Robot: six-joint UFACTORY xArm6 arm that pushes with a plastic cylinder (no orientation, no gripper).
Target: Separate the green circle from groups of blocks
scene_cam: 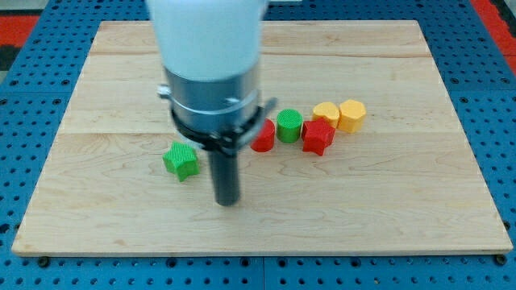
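Note:
The green circle (289, 126) stands right of the board's middle, in a tight row with a red block (264, 137) touching its left side and a red star-shaped block (318, 137) on its right. Two yellow blocks (326, 113) (351, 115) sit just behind the red star, one of them to the right. A green star-shaped block (181, 159) lies alone to the left. My tip (228, 201) rests on the board, below and left of the green circle, and right of the green star-shaped block, touching neither. The arm hides part of the left red block.
The wooden board (403, 201) lies on a blue pegboard table (500, 97). The arm's white and metal body (211, 64) covers the board's upper middle.

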